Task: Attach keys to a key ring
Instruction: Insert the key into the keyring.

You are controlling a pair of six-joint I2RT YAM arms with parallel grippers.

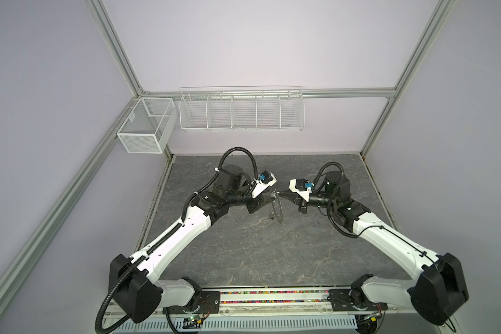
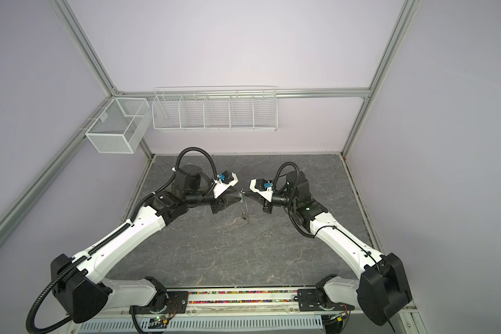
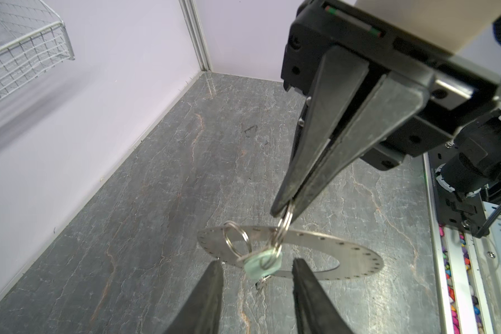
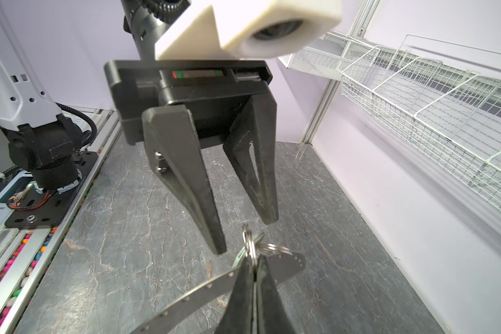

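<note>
**Right gripper pinches loop, left gripper spread**

Right gripper [image 3: 284, 210] is pressed together on a small wire loop [image 3: 284, 228]. The key ring [image 3: 344, 254] hangs from that loop just below its fingertips, clear of the table [image 3: 156, 231]. The green-tagged key [image 3: 259, 266] dangles just under the same loop, right ahead of the left gripper [image 4: 244, 235]. That gripper's fingers are spread and hold nothing. A second loop [image 3: 236, 240] sits on the disc rim beside the tag. Can't make out a black-tagged key.
</note>
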